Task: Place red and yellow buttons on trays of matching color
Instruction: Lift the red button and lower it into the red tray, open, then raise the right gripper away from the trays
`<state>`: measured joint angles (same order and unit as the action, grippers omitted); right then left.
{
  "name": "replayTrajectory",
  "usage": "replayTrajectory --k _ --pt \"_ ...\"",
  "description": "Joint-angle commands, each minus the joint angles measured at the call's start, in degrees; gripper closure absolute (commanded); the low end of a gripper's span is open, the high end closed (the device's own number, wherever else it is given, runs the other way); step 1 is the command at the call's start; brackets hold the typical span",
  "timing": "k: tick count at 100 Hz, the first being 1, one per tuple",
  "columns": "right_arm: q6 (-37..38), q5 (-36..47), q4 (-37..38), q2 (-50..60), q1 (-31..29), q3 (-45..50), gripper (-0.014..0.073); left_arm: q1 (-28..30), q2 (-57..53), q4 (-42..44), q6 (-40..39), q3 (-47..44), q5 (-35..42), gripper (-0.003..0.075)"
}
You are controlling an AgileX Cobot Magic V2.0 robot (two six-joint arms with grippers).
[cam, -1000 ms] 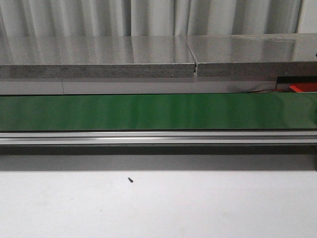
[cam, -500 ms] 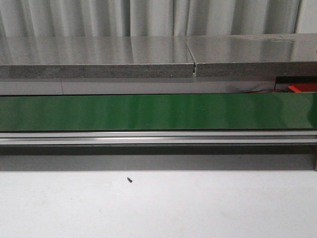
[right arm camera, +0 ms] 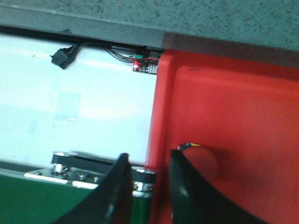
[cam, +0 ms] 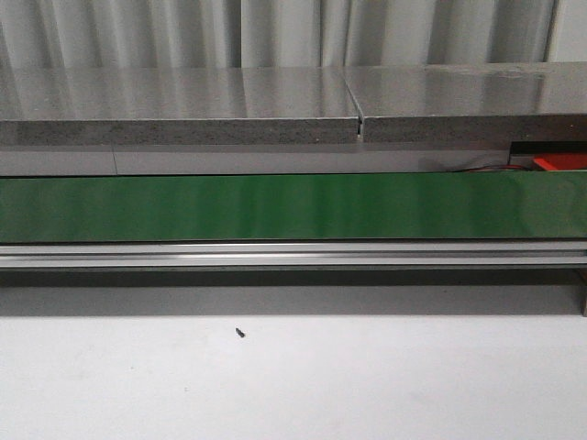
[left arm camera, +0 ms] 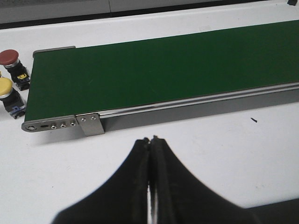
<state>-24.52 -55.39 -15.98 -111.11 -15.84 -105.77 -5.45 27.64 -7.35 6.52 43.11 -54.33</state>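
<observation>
A red button and a yellow button stand side by side on the white table just off the end of the green belt. My left gripper is shut and empty over the table, on the near side of the belt and well away from both buttons. My right gripper is open above the rim of the red tray. Another red button lies in that tray, partly hidden behind one finger. The red tray also shows at the far right of the front view. No yellow tray is in view.
The conveyor's metal frame runs the full width of the front view. A grey stone ledge stands behind it. A small black screw lies on the white table. A cable plug and a lit circuit board sit beside the tray.
</observation>
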Motion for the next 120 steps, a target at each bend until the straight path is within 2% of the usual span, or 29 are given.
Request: replayTrajectory --k 1,10,35,59,76,98,120 --pt "-0.65 3.29 -0.41 6.86 0.1 2.49 0.0579 -0.45 0.45 -0.6 -0.1 1.42 3.82 0.0739" --pt "-0.65 5.86 -0.3 10.86 0.21 8.08 0.0669 -0.45 0.45 -0.6 -0.1 1.42 3.82 0.0739" --pt "-0.83 13.46 0.1 22.61 0.21 23.55 0.0662 -0.45 0.45 -0.6 -0.1 1.42 3.82 0.0739" --pt "-3.96 18.99 0.1 34.07 0.21 36.52 0.0662 -0.45 0.45 -0.6 -0.1 1.42 3.82 0.0739" --pt "-3.96 20.06 -0.09 40.74 0.21 42.71 0.0662 -0.45 0.45 -0.6 -0.1 1.42 3.82 0.0739" --pt "-3.96 21.09 -5.41 48.62 0.21 49.65 0.0662 -0.45 0.45 -0.6 -0.1 1.42 5.62 0.0739" --pt "-3.96 23.48 -5.74 57.26 0.21 57.66 0.0662 -0.45 0.45 -0.6 -0.1 1.42 6.0 0.0739"
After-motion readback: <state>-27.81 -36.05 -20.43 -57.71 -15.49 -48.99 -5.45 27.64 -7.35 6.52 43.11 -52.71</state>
